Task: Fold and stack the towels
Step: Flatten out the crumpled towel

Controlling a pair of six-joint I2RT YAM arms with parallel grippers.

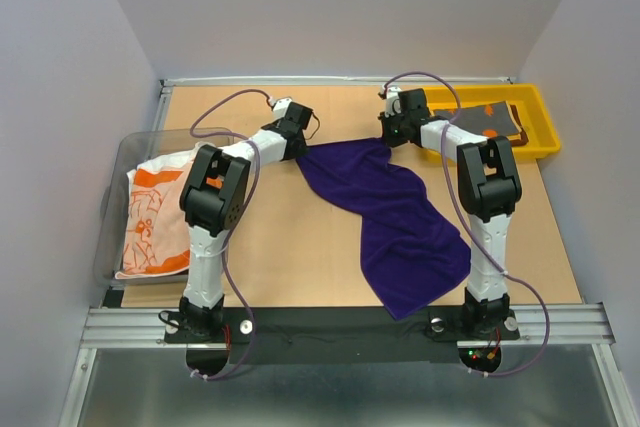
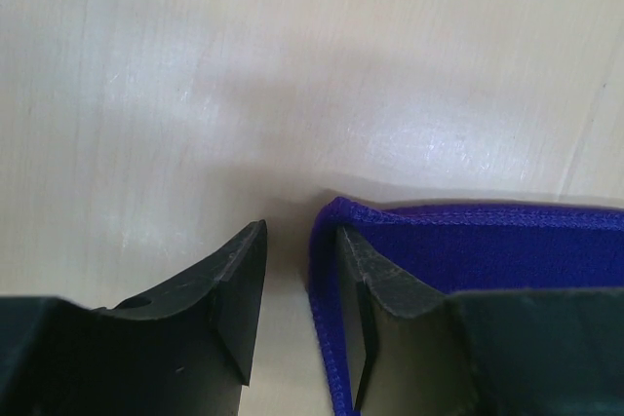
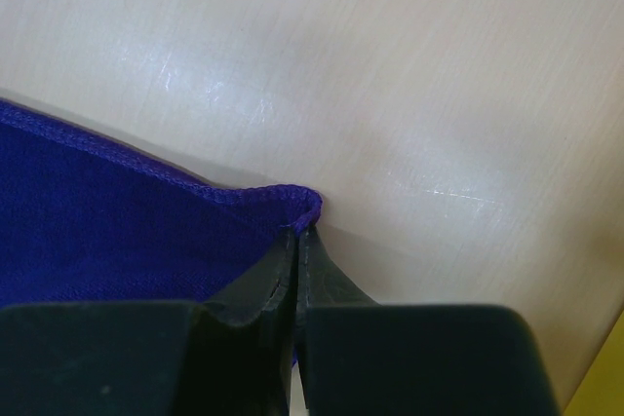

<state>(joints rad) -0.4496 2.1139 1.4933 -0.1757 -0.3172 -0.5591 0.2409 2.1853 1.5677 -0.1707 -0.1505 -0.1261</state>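
While both arms reach to the purple towel's far edge:
Towel: purple towel (image 1: 395, 217) spread mid-table (image 1: 290, 237), unfolded.
Right gripper (image 3: 298, 233): clamped on one corner.
Left gripper (image 2: 300, 284): parted, astride the other corner.
Next: likely closing left, then folding.

Overhead rear view; two close wrist views sharing purple towel (image 1: 400, 217) corners.

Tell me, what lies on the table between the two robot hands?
The purple towel's far edge spans from left gripper to right gripper, seen from the top camera.
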